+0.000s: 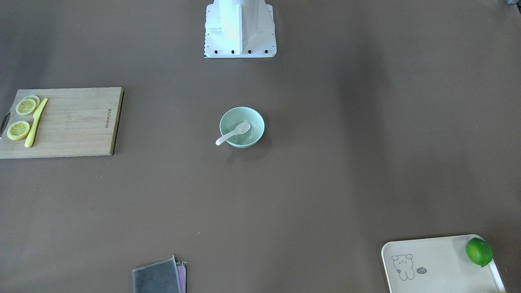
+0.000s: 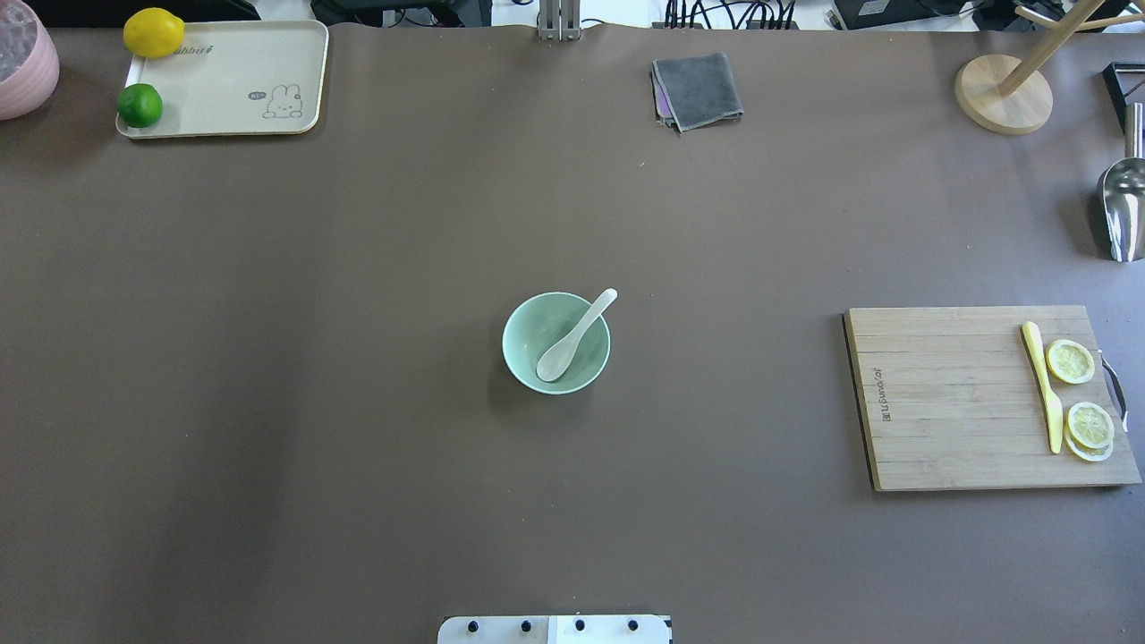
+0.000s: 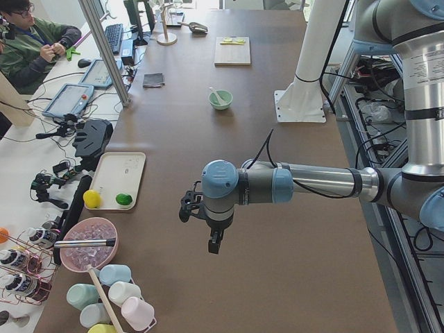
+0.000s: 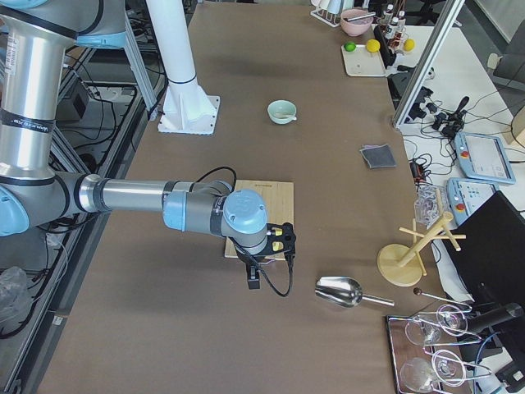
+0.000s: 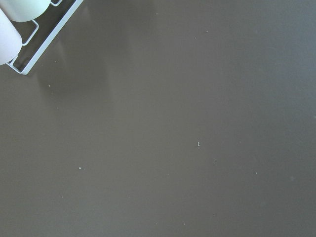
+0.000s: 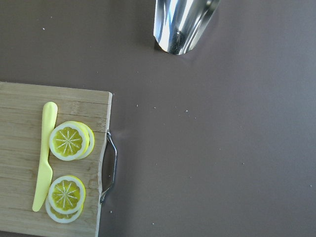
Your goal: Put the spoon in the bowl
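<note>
The pale mint-green bowl (image 2: 528,335) stands at the middle of the table, also in the front view (image 1: 254,122). The white spoon (image 2: 577,335) lies in it, scoop down inside and handle resting over the rim (image 1: 234,133). Both arms are pulled back from the bowl toward the table's ends. The left gripper (image 3: 214,244) hangs above bare table at the left end. The right gripper (image 4: 254,283) hangs near the cutting board's outer edge. They show only in the side views, so I cannot tell whether they are open or shut. Neither wrist view shows fingers.
A wooden cutting board (image 2: 966,398) on the right bears a yellow knife (image 2: 1042,386) and lemon slices (image 2: 1071,361). A cream tray (image 2: 224,80) with a lemon and a lime sits far left. A grey cloth (image 2: 698,89), a metal scoop (image 2: 1123,210) and a wooden stand (image 2: 1002,94) lie at the far side.
</note>
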